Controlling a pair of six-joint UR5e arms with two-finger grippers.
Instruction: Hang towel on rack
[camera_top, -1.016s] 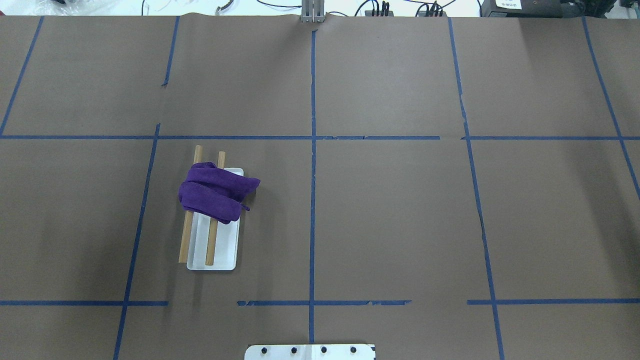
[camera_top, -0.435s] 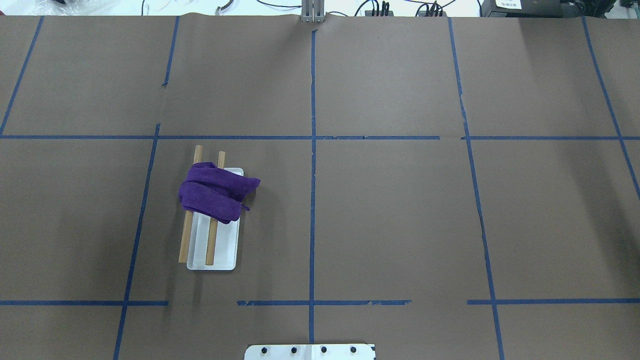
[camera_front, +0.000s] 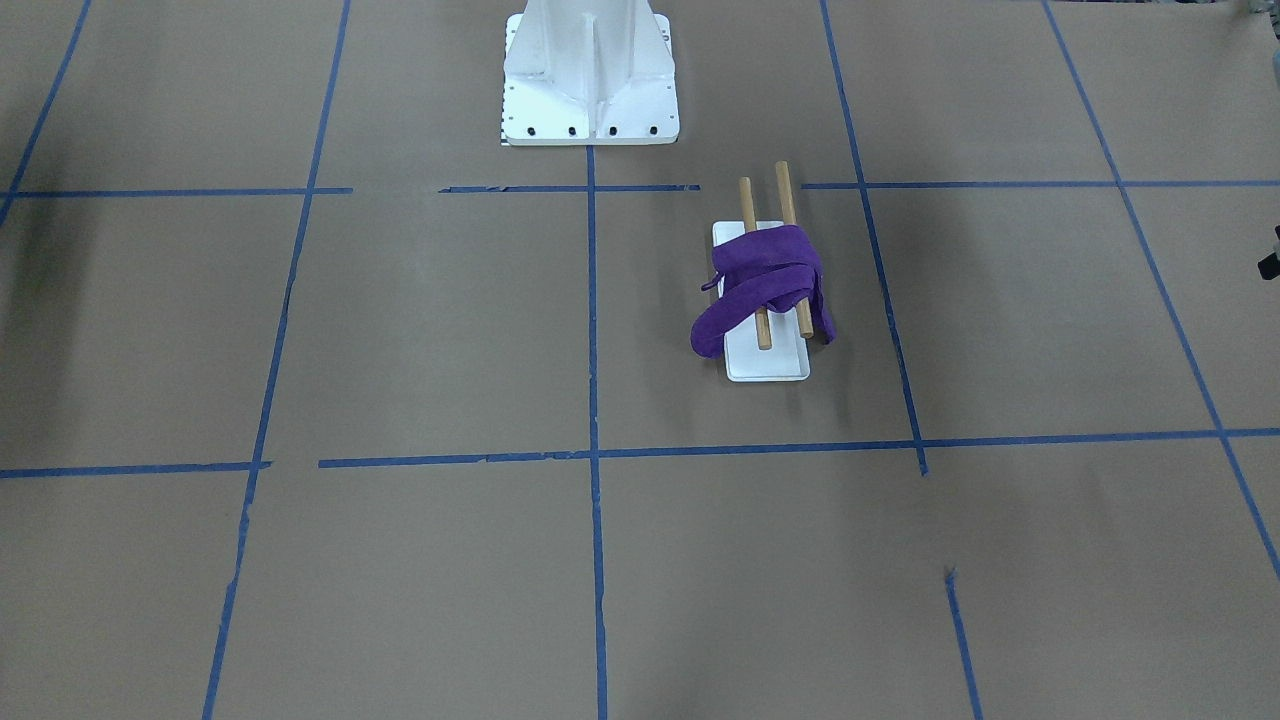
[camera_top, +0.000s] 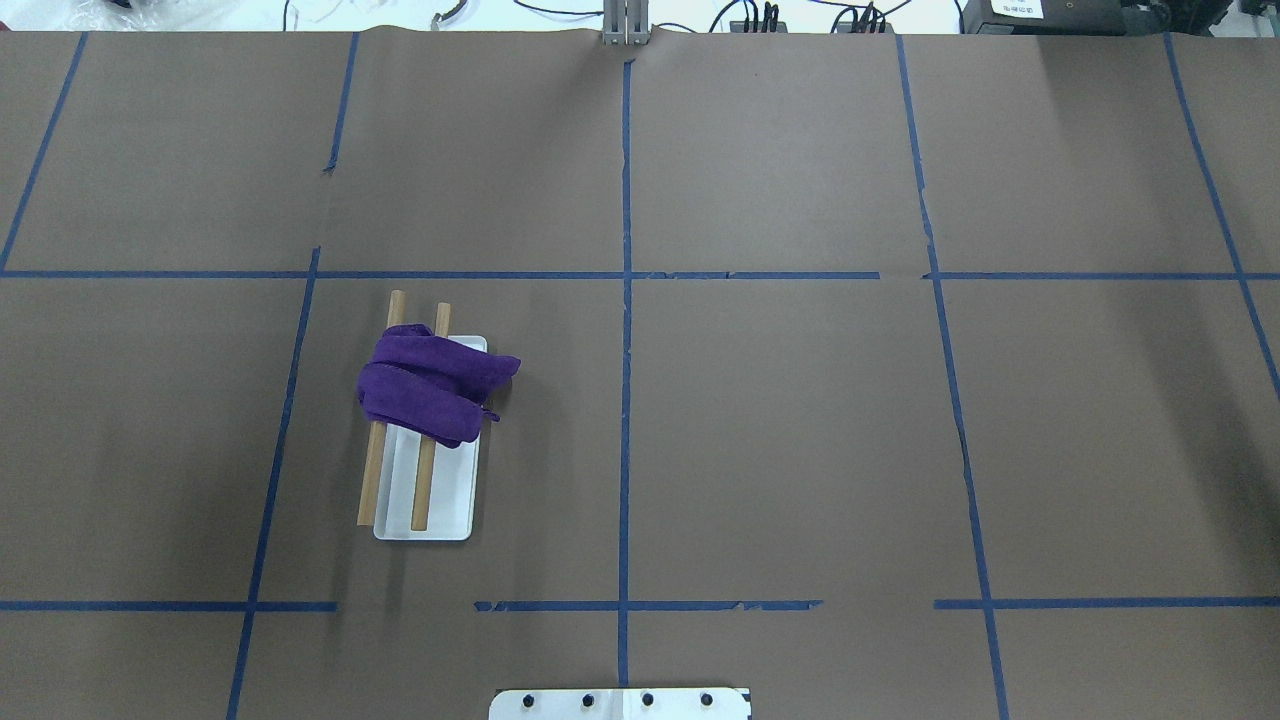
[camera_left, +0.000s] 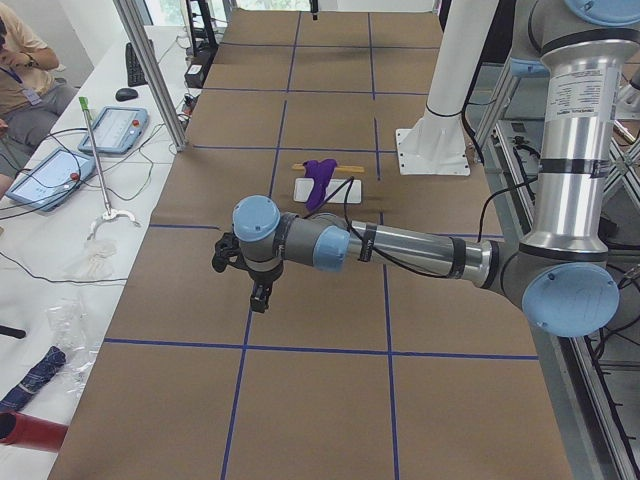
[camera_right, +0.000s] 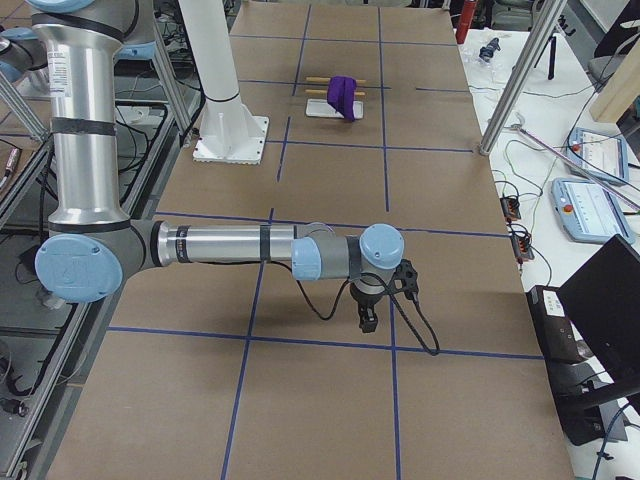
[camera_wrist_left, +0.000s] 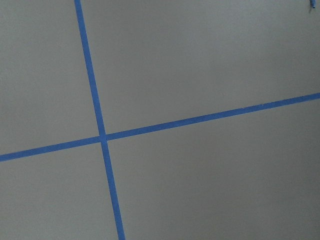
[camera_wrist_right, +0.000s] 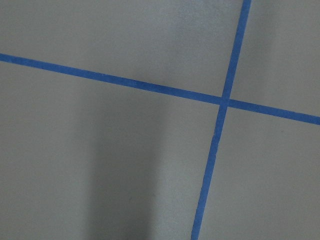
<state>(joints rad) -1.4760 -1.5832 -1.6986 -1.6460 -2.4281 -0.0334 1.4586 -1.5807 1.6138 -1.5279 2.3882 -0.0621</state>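
The purple towel (camera_top: 430, 385) lies bunched across both wooden dowels (camera_top: 424, 490) of the rack, whose white base (camera_top: 447, 505) rests on the table's left half. One towel end hangs off the side toward the table (camera_front: 708, 335). The towel also shows in the exterior left view (camera_left: 320, 178) and the exterior right view (camera_right: 343, 95). My left gripper (camera_left: 261, 296) hovers far from the rack, near the table's left end. My right gripper (camera_right: 367, 322) hovers near the right end. I cannot tell if either is open or shut. Both wrist views show only brown paper and blue tape.
The robot's white base plate (camera_front: 590, 80) stands at the near middle edge. Blue tape lines (camera_top: 625, 400) grid the brown paper. Operators' pendants (camera_left: 110, 128) and cables lie on the side table. Metal posts (camera_right: 520, 75) stand at the table's ends.
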